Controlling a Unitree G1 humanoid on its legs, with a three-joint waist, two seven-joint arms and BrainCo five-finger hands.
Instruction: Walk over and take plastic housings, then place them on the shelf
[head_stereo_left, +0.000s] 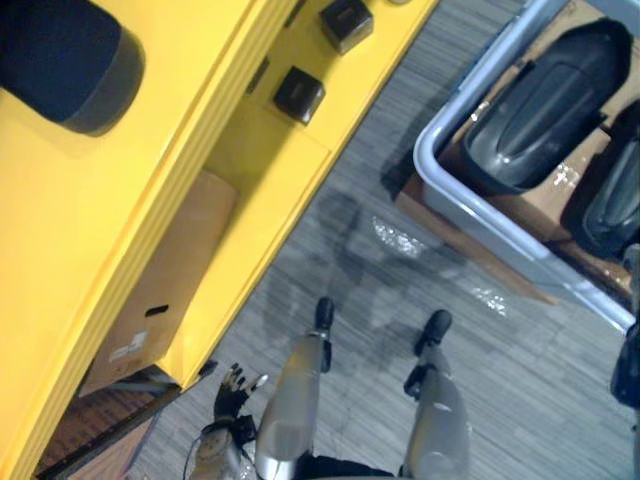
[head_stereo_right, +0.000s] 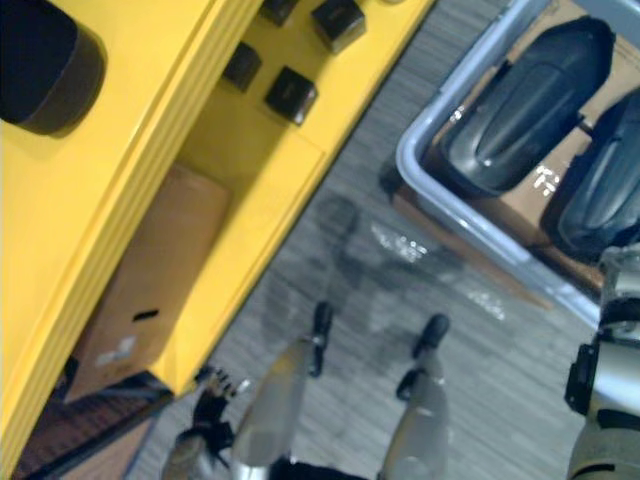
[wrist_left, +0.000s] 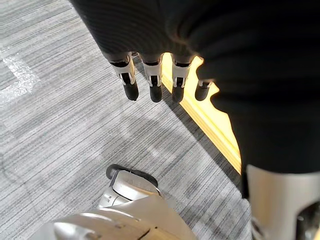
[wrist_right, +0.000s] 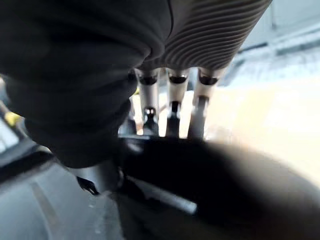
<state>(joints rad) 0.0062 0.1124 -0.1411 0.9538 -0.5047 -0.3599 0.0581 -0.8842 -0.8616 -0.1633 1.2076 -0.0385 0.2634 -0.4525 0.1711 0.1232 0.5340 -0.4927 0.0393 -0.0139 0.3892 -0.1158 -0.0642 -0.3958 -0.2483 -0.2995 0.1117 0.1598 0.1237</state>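
Two black plastic housings (head_stereo_left: 545, 105) (head_stereo_left: 610, 200) lie in a grey bin (head_stereo_left: 470, 200) at the right. Another dark rounded housing (head_stereo_left: 60, 60) rests on top of the yellow shelf (head_stereo_left: 130, 200) at the left. My right hand (wrist_right: 210, 35) is down in the bin, right against a black housing (wrist_right: 210, 195) that hides its tips. My left hand (head_stereo_left: 232, 388) hangs open and empty at the lower left, its fingers (wrist_left: 130, 85) straight above the grey carpet beside the shelf's yellow base (wrist_left: 210, 120).
Small black boxes (head_stereo_left: 299, 95) (head_stereo_left: 345, 22) sit on a lower yellow shelf level. A cardboard box (head_stereo_left: 160, 290) fills the bottom shelf bay. The bin stands on a cardboard sheet (head_stereo_left: 450, 225). Grey carpet (head_stereo_left: 380, 290) runs between shelf and bin.
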